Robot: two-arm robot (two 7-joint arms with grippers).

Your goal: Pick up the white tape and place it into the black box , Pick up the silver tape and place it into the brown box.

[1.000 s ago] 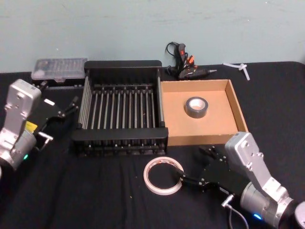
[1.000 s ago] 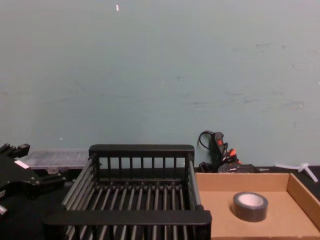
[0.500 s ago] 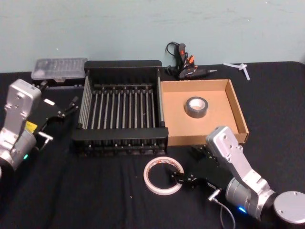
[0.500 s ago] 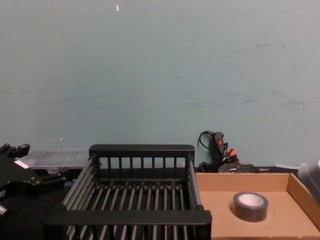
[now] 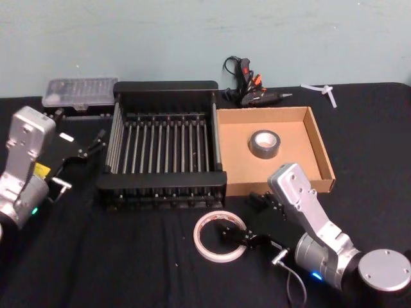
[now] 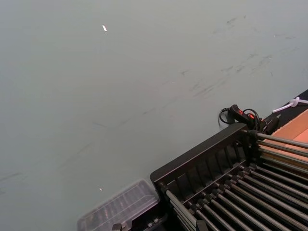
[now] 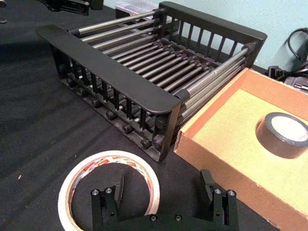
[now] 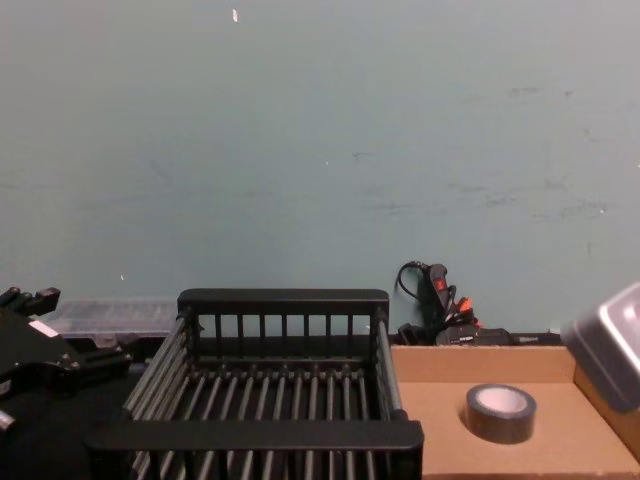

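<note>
White tape roll with red-printed inner ring (image 5: 219,236) lies flat on black bench (image 5: 128,269), just before black slatted crate (image 5: 164,144). Your right tool (image 7: 161,199) gapes wide, empty, one finger inside hole, other outside. Roll light, rigid, slick — pinch across wall. Left tool (image 5: 96,142) parked beside crate.

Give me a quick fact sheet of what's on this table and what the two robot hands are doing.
white tape: flat on the black cloth, in front of the black box
black box: holds nothing
silver tape: lying in the brown box
right gripper: open, one finger inside the white tape's hole, the other outside its rim
left gripper: idle left of the black box
behind the boxes: glue gun, clear plastic case
</note>
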